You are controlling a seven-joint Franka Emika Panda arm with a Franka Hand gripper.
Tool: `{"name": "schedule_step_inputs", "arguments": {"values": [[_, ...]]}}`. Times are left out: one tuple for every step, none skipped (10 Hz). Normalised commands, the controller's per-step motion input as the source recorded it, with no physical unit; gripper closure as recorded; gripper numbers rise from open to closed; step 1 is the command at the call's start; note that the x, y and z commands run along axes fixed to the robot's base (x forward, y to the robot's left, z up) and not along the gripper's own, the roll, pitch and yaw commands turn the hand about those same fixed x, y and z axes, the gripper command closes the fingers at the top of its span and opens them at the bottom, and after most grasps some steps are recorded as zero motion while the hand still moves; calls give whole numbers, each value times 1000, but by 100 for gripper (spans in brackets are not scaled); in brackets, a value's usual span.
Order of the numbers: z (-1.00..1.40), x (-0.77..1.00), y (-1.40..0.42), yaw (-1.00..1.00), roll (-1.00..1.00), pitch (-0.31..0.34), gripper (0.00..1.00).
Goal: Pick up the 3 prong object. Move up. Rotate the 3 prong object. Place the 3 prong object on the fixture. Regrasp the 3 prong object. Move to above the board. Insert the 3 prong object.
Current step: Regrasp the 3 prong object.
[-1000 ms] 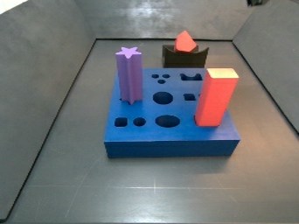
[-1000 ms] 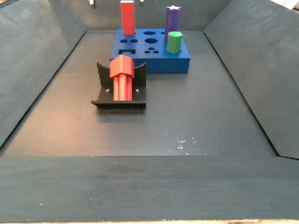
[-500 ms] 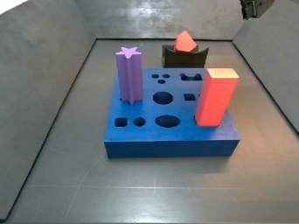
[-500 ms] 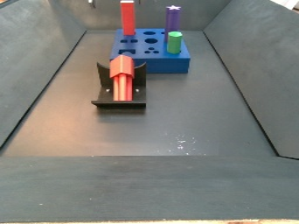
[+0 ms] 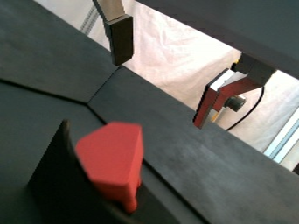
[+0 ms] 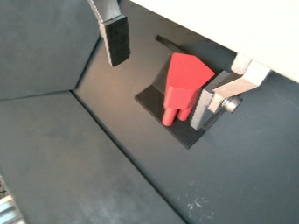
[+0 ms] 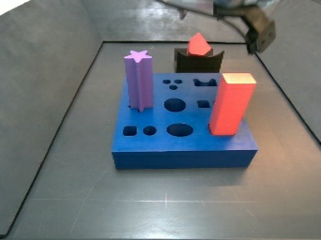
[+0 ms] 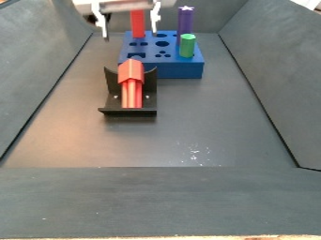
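We see the flat silver fingers [image 6: 115,37] spread wide, nothing between them; the gripper [image 8: 126,15] hovers above the slim red 3 prong object [image 8: 130,81], which lies on the small black fixture [image 8: 127,107], near the large blue board [image 8: 177,63].

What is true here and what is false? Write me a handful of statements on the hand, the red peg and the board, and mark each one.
1. The 3 prong object lies on the fixture. True.
2. The hand is shut on the 3 prong object. False: it is open and empty, over the peg.
3. The purple star post stands in the board. True.
4. The red-orange block lies flat on the floor. False: it stands upright in the board.
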Motion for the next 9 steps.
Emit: {"name": "schedule_step_inputs", "arguments": {"values": [[-1000, 83, 50, 75, 80, -115, 0], [-1000, 94, 46, 35, 75, -119, 0], [-1000, 103, 39, 10, 76, -112, 0], [-1000, 111, 36, -12, 78, -98, 0], [-891, 106, 27, -32, 77, -83, 0], [-685, 94, 13, -42, 75, -52, 0], [-535, 83, 8, -45, 73, -29, 0], [-445, 80, 8, -43, 69, -21, 0], [-220, 56, 5, -23, 55, 13, 0]]}}
